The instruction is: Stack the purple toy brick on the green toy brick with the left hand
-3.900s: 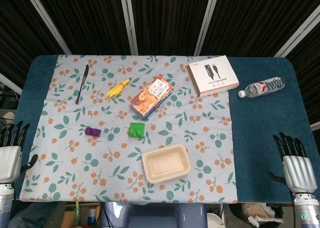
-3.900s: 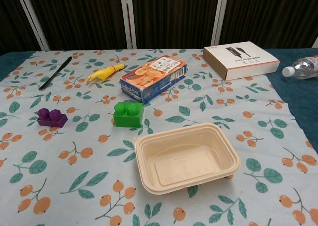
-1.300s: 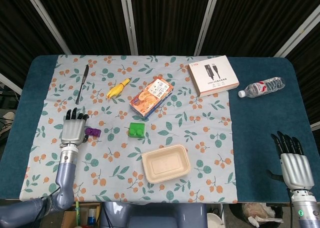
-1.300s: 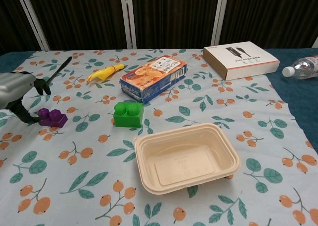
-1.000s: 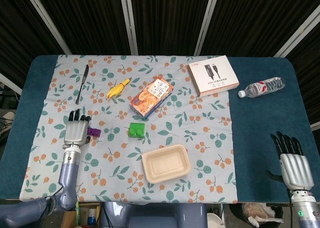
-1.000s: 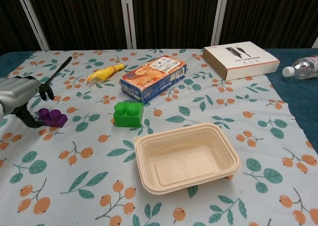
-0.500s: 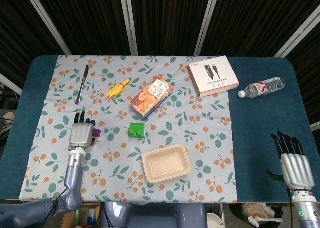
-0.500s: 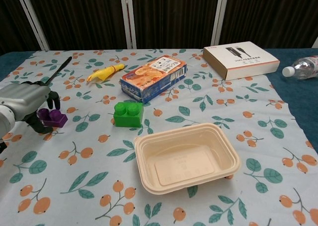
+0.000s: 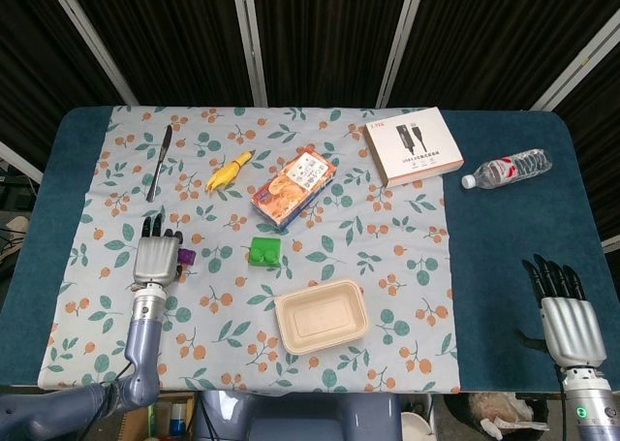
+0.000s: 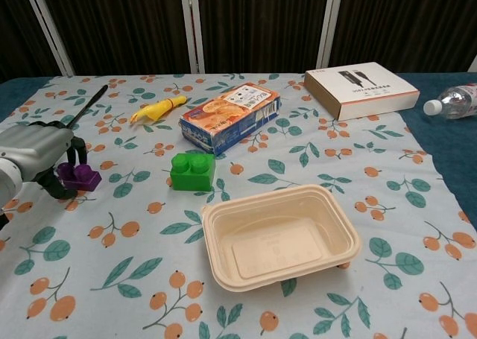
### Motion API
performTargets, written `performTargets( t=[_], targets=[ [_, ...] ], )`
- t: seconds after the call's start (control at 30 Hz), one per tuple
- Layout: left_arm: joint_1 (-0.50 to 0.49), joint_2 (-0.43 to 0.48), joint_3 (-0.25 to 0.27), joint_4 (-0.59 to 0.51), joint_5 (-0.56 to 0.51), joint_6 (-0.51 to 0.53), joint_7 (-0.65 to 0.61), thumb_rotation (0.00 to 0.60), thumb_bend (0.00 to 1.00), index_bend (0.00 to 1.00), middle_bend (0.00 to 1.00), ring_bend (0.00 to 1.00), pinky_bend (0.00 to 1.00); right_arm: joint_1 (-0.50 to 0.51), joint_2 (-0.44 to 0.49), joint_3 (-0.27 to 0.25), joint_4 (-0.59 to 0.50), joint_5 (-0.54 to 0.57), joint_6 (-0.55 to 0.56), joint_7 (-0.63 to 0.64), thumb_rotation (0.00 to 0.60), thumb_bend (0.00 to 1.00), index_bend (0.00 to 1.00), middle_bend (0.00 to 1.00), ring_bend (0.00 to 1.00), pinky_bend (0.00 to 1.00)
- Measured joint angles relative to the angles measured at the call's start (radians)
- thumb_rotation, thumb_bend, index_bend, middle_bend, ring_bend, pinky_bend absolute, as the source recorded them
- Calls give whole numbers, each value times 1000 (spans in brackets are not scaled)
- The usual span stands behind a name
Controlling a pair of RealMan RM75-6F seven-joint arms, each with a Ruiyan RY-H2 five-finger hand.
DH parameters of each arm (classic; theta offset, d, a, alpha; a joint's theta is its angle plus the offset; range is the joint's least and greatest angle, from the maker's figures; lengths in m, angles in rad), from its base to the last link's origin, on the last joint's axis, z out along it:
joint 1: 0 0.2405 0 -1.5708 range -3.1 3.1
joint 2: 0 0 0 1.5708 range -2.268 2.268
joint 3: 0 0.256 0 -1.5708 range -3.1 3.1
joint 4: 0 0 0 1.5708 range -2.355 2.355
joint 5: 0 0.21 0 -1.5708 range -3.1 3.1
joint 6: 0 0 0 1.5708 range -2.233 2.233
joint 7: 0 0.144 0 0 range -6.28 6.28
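The purple toy brick (image 10: 82,177) lies on the floral cloth at the left, mostly hidden behind my left hand in the head view, where only its right end (image 9: 187,258) shows. My left hand (image 10: 33,157) (image 9: 155,260) grips the brick's left end, fingers on the far side and thumb on the near side. The green toy brick (image 9: 264,252) (image 10: 191,170) stands studs up a short way to the right, apart from the hand. My right hand (image 9: 567,325) hovers off the table's front right corner with fingers apart and nothing in it.
A beige food tray (image 10: 287,196) (image 9: 282,310) sits in front of the green brick. Behind it lie a snack box (image 9: 294,187), a yellow toy (image 9: 229,172) and a black knife (image 9: 159,162). A white box (image 9: 413,145) and a water bottle (image 9: 507,169) lie at the far right.
My left hand came in from the table's left edge to the purple brick, and its fingers have curled down around the brick's left end. The right hand barely moved.
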Motion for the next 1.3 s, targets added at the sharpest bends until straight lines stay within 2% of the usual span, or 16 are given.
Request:
performTargets(
  t=[1.3],
  targets=[
    [-13,-57,-1,45,3,25,57,600,389,453,429,44,0,3,4,0,0,7,-6,6,600,81,85,13,0,0]
  ],
)
